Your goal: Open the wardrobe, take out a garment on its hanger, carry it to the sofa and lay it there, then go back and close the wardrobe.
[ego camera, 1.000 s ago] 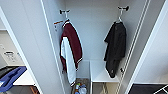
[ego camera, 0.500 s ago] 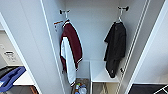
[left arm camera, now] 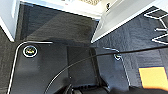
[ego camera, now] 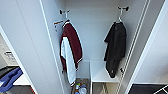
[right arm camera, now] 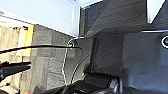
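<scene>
The wardrobe (ego camera: 95, 30) stands open in the head view, its white doors swung out to the left (ego camera: 25, 50) and right (ego camera: 155, 50). Inside on the right hangs the black garment (ego camera: 115, 47), limp and about torso length, on a pale hanger (ego camera: 119, 18) hooked to a dark peg high on the side wall. Its hem reaches a white shelf (ego camera: 100, 72). A white door panel (left arm camera: 120, 17) shows in the left wrist view over dark carpet, and another white door panel (right arm camera: 45, 12) in the right wrist view.
A maroon jacket with white sleeves (ego camera: 71, 50) hangs on the wardrobe's left side. Bottles (ego camera: 80, 88) lie on the wardrobe floor below it. Something blue (ego camera: 8, 78) sits outside past the left door. An orange patch (left arm camera: 152, 77) lies on the dark carpet (left arm camera: 57, 22).
</scene>
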Robot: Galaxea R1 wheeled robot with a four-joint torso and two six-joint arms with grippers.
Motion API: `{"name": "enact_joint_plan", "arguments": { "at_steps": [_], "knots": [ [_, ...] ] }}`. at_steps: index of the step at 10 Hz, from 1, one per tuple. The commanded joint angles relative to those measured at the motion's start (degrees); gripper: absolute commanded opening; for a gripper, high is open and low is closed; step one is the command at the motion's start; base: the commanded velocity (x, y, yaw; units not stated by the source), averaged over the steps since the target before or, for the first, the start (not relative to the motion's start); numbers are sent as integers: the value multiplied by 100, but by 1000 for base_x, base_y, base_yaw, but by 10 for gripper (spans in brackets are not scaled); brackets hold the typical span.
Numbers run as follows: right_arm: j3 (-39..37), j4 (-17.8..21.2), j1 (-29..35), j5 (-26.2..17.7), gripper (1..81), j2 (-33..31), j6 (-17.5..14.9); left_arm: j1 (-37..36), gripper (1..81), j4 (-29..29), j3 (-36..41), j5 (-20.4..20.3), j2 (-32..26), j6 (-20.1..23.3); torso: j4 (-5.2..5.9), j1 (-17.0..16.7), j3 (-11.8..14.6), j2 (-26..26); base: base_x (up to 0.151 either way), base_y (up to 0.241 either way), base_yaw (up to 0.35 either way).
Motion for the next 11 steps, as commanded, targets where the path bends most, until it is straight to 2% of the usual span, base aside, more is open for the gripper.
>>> {"name": "enact_joint_plan", "arguments": {
  "at_steps": [1,2,4,5,7,8,11],
  "knots": [
    [-611,-770,644,-1235,811,379,-306,-37,811,293,-141,298,-36,-4,0,0,0,0,0,0,0],
    [-1056,-1395,696,-1527,811,599,-606,-37,811,302,-431,421,113,40,0,0,0,0,0,0,0],
    [-1913,-2823,872,-1863,811,1136,-898,-37,811,311,-952,554,413,119,0,-2,2,-2,0,0,0],
    [-2208,-3784,976,-2124,811,1422,-916,-37,811,302,-1142,606,578,283,0,-5,2,-2,0,0,0],
    [-2720,-4997,1370,-2144,811,1759,-915,-37,811,276,-1530,615,852,392,0,-5,4,-2,0,0,0],
    [-2836,-5493,1609,-2153,811,1848,-915,-37,811,240,-1629,615,897,383,0,-5,4,-2,0,0,0],
    [-2924,-6031,2285,-2355,811,2024,-924,-28,811,232,-1629,615,906,383,0,-5,4,-2,0,0,0]
  ]
}}
